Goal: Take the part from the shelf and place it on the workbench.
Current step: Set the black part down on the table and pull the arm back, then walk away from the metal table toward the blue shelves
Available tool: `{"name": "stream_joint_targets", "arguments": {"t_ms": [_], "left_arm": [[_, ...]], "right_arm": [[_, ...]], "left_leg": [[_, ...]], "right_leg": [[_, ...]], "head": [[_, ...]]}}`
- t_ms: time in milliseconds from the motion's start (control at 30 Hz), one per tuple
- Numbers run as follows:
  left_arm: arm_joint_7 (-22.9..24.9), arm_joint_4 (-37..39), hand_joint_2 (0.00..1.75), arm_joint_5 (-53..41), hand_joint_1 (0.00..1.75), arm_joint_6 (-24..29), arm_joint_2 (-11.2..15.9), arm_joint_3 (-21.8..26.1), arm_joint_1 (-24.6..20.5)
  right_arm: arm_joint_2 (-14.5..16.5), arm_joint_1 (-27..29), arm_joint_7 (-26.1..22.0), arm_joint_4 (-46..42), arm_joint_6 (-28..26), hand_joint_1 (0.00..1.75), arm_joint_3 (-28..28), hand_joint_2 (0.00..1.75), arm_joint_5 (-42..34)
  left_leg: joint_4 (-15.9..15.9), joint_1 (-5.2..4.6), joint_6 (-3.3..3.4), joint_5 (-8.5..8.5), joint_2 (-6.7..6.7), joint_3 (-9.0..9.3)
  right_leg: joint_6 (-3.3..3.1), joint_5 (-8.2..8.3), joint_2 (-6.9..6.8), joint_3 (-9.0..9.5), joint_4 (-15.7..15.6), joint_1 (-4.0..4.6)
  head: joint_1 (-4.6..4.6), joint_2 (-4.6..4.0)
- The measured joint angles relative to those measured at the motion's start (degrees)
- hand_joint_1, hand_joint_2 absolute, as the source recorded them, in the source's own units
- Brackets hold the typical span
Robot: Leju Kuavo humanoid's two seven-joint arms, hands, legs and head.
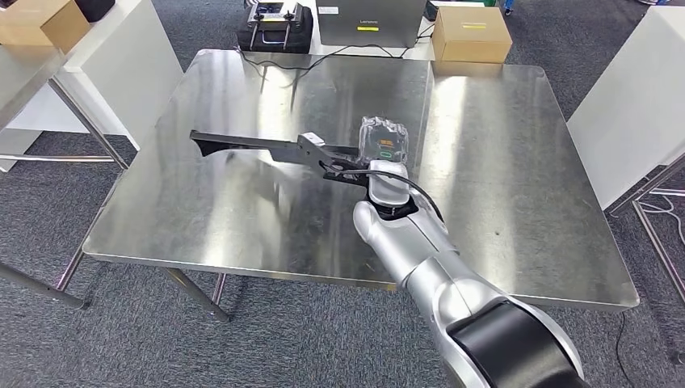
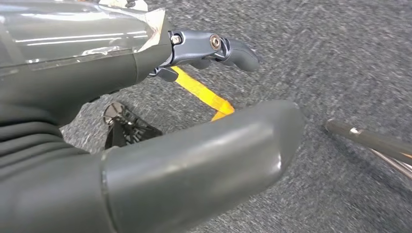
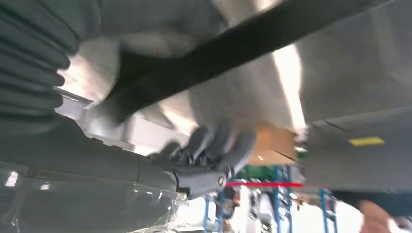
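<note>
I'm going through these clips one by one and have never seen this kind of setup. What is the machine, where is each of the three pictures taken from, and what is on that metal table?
The machine is a humanoid robot with two silver arms ending in many-fingered hands. The wide picture is its own head view, looking down on a shiny metal workbench. Its right arm reaches over the bench, and the right hand, wrapped in clear plastic, holds a long black part by one end; the rest stretches out to the left, low over the surface. Whether it touches the bench is hard to tell.

Beyond the bench stand a cardboard box and a dark case.

The other two pictures come from cameras at the wrists, so they look tilted. The right wrist view shows the dark fingers with the part above them. The left wrist view shows the left hand hanging over grey carpet, holding nothing.
</note>
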Motion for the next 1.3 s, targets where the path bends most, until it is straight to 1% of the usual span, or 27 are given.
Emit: {"name": "stream_joint_targets", "arguments": {"t_ms": [133,267,567,633,700,767,800,833,867,933,967,1000,1033,1100,1167,1233,1300], "left_arm": [[1.56,-0.01,0.0,0.13,0.0,-1.28,0.01,0.64,0.0],[2.04,-0.02,0.0,0.25,0.0,-2.64,0.01,1.37,0.0],[2.23,-0.02,0.0,0.1,0.0,-3.38,0.01,1.82,0.01],[2.31,-0.02,0.0,-0.25,0.0,-3.78,0.01,1.82,0.01],[2.43,-0.02,0.0,-0.79,0.0,-4.19,0.04,1.82,0.01],[2.36,-0.02,0.0,-1.45,0.0,-4.49,0.08,1.82,0.01],[2.19,-0.02,0.0,-1.69,0.0,-4.58,0.09,1.82,0.01],[1.85,-0.02,0.0,-1.82,0.0,-4.55,0.09,1.82,0.01],[1.39,-0.02,0.0,-1.78,0.0,-4.32,0.05,1.85,0.01],[0.12,-0.02,0.0,-1.35,0.0,-3.17,-0.2,2.09,-0.05],[-0.45,-0.02,0.0,-1.1,0.0,-2.44,-0.43,2.36,-0.09],[-0.9,-0.02,0.0,-0.9,0.0,-1.83,-0.64,2.66,-0.14],[-1.14,-0.02,0.0,-0.76,0.0,-1.37,-0.82,2.93,-0.16],[-1.36,-0.02,0.0,-0.47,0.0,-0.48,-1.08,3.36,-0.2],[-1.32,-0.02,0.0,0.18,0.0,1.01,-1.25,3.98,-0.33],[-0.8,-0.02,0.0,1.15,0.0,2.65,-1.33,4.91,-0.43],[-0.15,-0.01,0.0,2.22,0.0,3.66,-1.39,5.93,-0.44]], "right_arm": [[-0.65,0.56,0.2,1.85,0.47,0.0,-2.58,0.0,1.31],[-1.23,1.58,0.2,2.83,0.43,0.0,-4.33,0.0,1.91],[-1.76,2.4,0.11,3.86,0.51,0.0,-6.11,0.0,2.28],[-1.79,2.51,-0.43,3.93,0.71,0.0,-6.78,0.0,1.96],[-1.83,2.79,-2.22,3.93,0.02,0.0,-8.03,0.0,0.67],[-1.82,3.47,-6.94,3.4,-3.61,0.0,-10.37,0.0,-2.72],[-1.75,4.02,-11.03,2.72,-6.43,0.0,-12.06,0.0,-5.55],[-1.57,4.89,-17.08,1.39,-9.31,0.0,-14.26,0.0,-9.56],[-1.28,6.27,-24.21,-0.59,-11.53,0.0,-16.63,0.0,-14.29],[-0.29,10.86,-39.52,-7.68,-12.78,0.0,-21.06,0.0,-25.02],[0.21,13.72,-45.03,-12.02,-12.07,0.0,-22.35,0.0,-29.46],[0.63,16.52,-48.52,-16.38,-11.14,0.0,-23.12,0.0,-32.71],[0.88,19.01,-50.15,-20.19,-10.26,0.0,-23.44,0.0,-34.91],[1.05,23.09,-51.22,-26.57,-8.54,0.0,-23.81,0.0,-38.27],[1.08,27.16,-53.82,-32.67,-5.42,0.0,-23.88,0.0,-43.83],[1.07,31.9,-56.9,-38.34,-1.97,0.0,-23.43,0.0,-50.0],[0.95,36.18,-58.85,-42.13,1.05,0.0,-22.99,0.0,-55.71]], "left_leg": [[0.0,0.0,0.0,0.0,0.0,0.01],[0.0,0.01,0.0,0.0,0.0,0.01],[0.0,0.01,0.0,0.0,0.0,0.02],[0.0,0.01,0.0,0.0,0.0,0.02],[0.0,0.01,0.0,0.0,0.0,0.02],[0.0,0.01,0.0,0.0,0.0,0.01],[0.0,0.01,0.0,0.0,-0.01,0.01],[0.0,0.02,0.0,0.0,-0.02,0.01],[0.0,0.02,0.0,0.0,-0.02,0.02],[0.0,0.03,-0.01,-0.03,-0.04,0.05],[-0.01,0.04,-0.01,-0.05,-0.04,0.06],[-0.01,0.03,-0.01,-0.07,-0.04,0.06],[-0.01,0.03,-0.01,-0.09,-0.04,0.04],[-0.02,0.02,-0.01,-0.13,-0.04,0.03],[-0.03,0.01,0.03,-0.19,-0.04,0.06],[0.16,-0.06,0.38,-0.37,-0.04,0.1],[0.36,-0.21,0.88,-0.47,-0.05,0.12]], "right_leg": [[0.0,0.0,0.0,0.0,-0.01,-0.01],[0.0,0.0,0.01,0.0,-0.01,-0.01],[0.0,0.0,0.01,0.0,0.0,0.0],[0.0,0.0,0.01,0.01,0.0,0.0],[0.0,0.0,0.0,0.01,0.0,0.0],[0.0,0.0,0.0,0.02,0.0,-0.01],[0.0,0.0,0.0,0.03,0.0,-0.01],[0.0,0.0,-0.01,0.04,0.0,-0.01],[0.0,0.0,-0.01,0.05,0.0,0.0],[0.0,-0.01,-0.02,0.07,0.0,0.01],[0.0,-0.03,-0.03,0.07,0.0,0.01],[0.01,-0.03,-0.03,0.07,0.0,0.01],[0.02,-0.05,-0.03,0.07,0.0,0.01],[0.07,-0.09,-0.02,0.08,-0.01,0.0],[0.12,-0.12,-0.01,0.14,-0.02,-0.02],[0.21,-0.11,-0.02,0.25,-0.12,-0.23],[0.42,0.02,-0.02,0.36,-0.25,-0.5]], "head": [[-0.01,0.0],[0.0,0.0],[0.0,0.0],[0.0,0.0],[0.0,0.0],[0.0,0.0],[-0.01,0.0],[0.0,0.0],[0.0,0.0],[-0.01,0.0],[-0.02,0.0],[-0.02,0.0],[-0.02,0.0],[-0.01,0.0],[0.01,0.0],[-0.03,0.0],[-0.04,0.01]]}}
